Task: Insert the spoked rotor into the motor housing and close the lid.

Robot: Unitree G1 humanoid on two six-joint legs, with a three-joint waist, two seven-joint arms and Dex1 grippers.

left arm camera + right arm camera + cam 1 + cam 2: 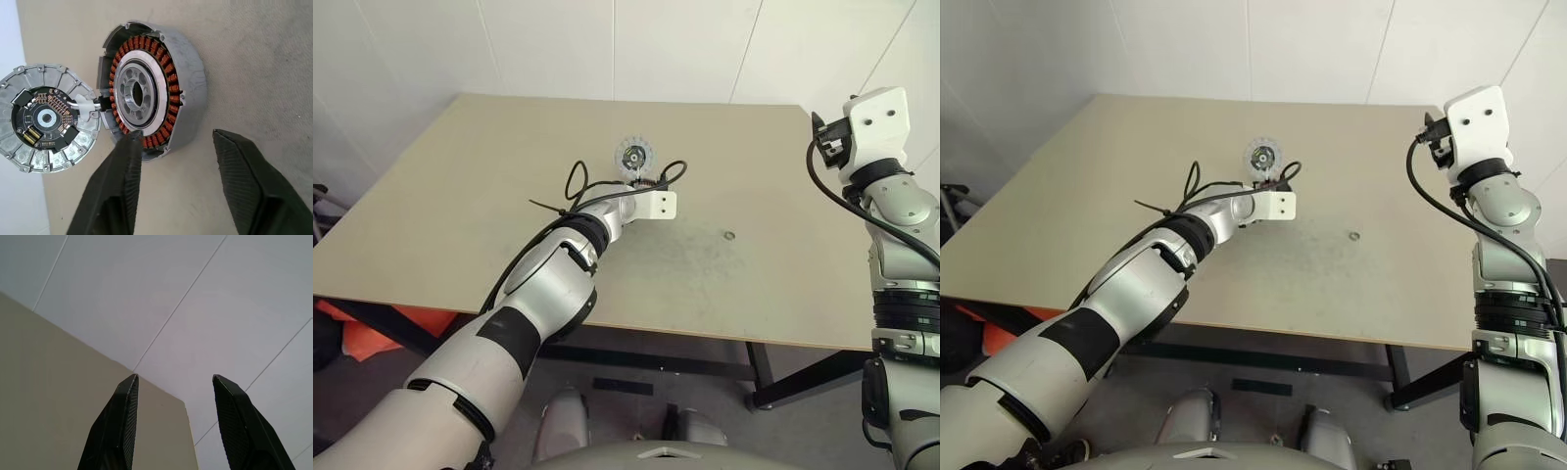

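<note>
Left gripper (173, 142) at the motor housing (156, 90), right gripper (173, 379) raised aside.

On the tan counter (431, 215), the lid (46, 117) lies open just beside the housing, its dark circuit face up, joined to it by a short white cable. The housing shows its copper windings around a silver centre ring. The left gripper's black fingers (122, 176) stand released, one fingertip at the housing's rim. A small washer (729, 236) lies further right. The right gripper is spread, grasping nothing, above the counter's far corner.
</note>
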